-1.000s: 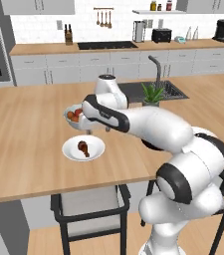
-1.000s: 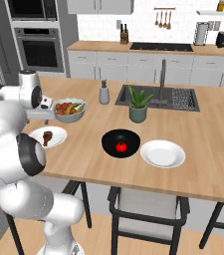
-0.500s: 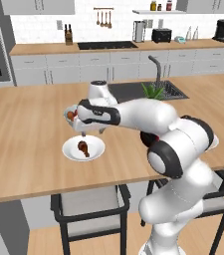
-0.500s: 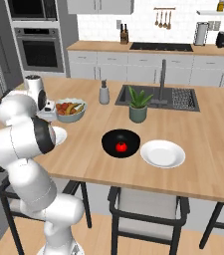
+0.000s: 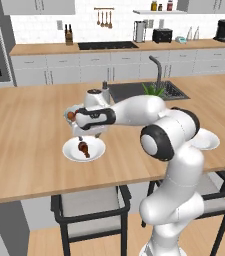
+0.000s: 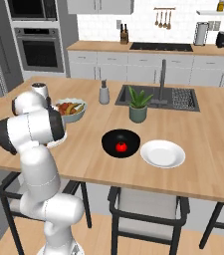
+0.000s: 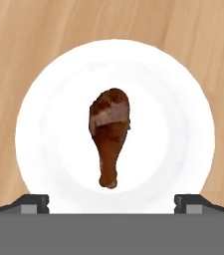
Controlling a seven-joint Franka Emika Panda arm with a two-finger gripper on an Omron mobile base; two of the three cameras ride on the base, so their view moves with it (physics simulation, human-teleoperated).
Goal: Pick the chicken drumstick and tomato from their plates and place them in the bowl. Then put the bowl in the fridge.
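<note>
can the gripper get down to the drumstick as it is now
Probably yes. The open gripper hangs right above the drumstick, which lies alone on its plate with nothing over it and bare plate on either side for the fingers.

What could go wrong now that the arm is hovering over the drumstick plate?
The chicken drumstick lies lengthwise between the open end effector fingertips; closing on its thin bone end could let it slip or roll. It sits on a shallow white plate, so coming down too far may push or tip the plate. The black bowl already holding the tomato is well away along the counter, so a weak grip may drop the drumstick on the way.
</note>
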